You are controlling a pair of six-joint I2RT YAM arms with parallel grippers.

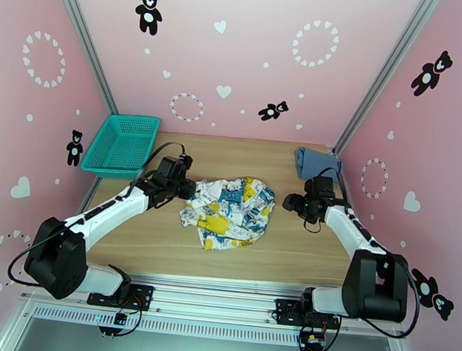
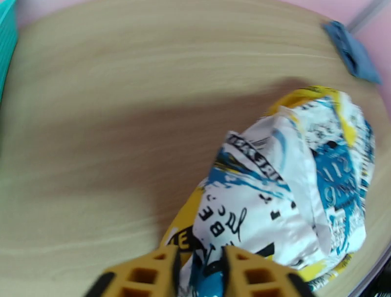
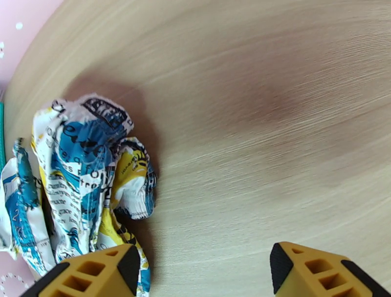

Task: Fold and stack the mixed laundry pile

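Lying crumpled at the centre of the top view, the white printed cloth point(image 1: 230, 212) sat on the counter point(image 1: 158, 238) between the two arms. The dusty-blue tank top point(image 1: 315, 162) lay folded in the upper right of that view, well apart from it. The step in hand looked like spreading the printed cloth flat for its first fold, with the blue piece apparently already done.

The left gripper point(image 1: 187, 188) was at the cloth's left edge. In the left wrist view its fingers point(image 2: 146, 273) stood apart with cloth lying in the gap, seemingly not clamped on it. The right gripper point(image 1: 289, 202) hovered just right of the cloth, with its fingers point(image 3: 313, 268) wide apart over bare counter.

The next move probably called for each gripper to find an outer edge or corner of the bunched cloth, pinch a single layer, and draw outward evenly. Layers lifting together seemed the main risk.
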